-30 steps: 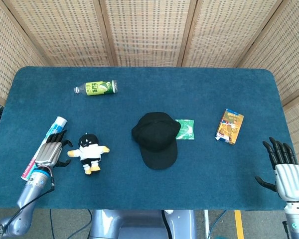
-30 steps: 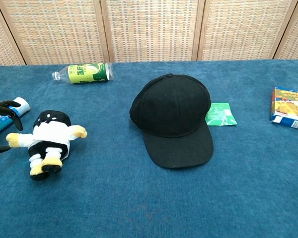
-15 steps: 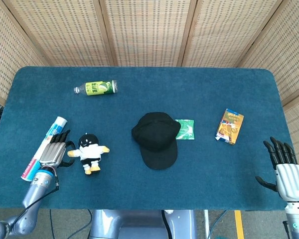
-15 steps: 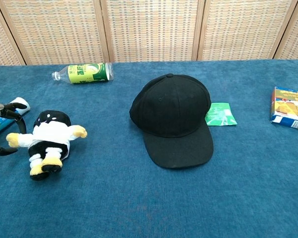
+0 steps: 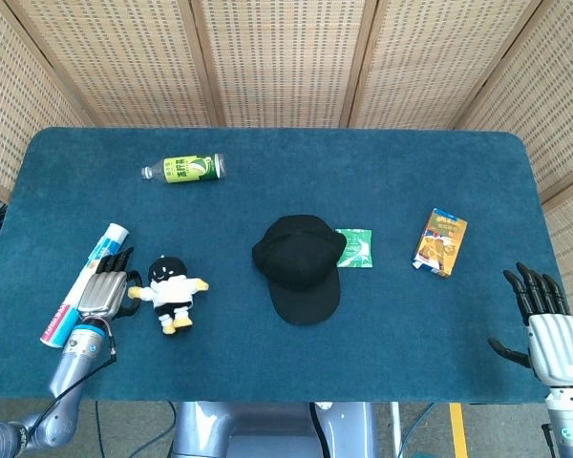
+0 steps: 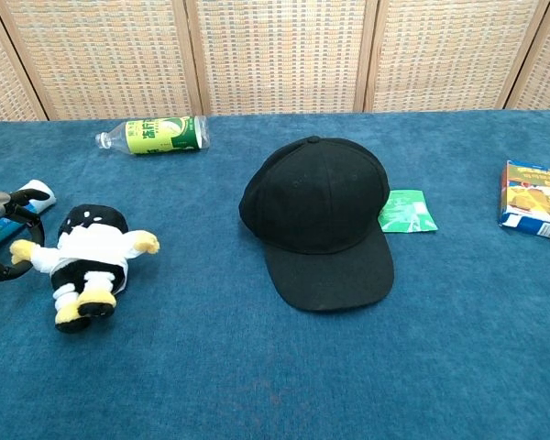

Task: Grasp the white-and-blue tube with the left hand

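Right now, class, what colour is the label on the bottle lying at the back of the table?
Green, on the bottle; the chest view shows it best.

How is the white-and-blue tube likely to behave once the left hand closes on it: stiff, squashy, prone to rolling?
The white-and-blue tube lies on its side on the cloth-covered table, so it may roll when pushed. It looks like a soft squeeze tube, likely to dent under the left hand. Its smooth skin may slip.
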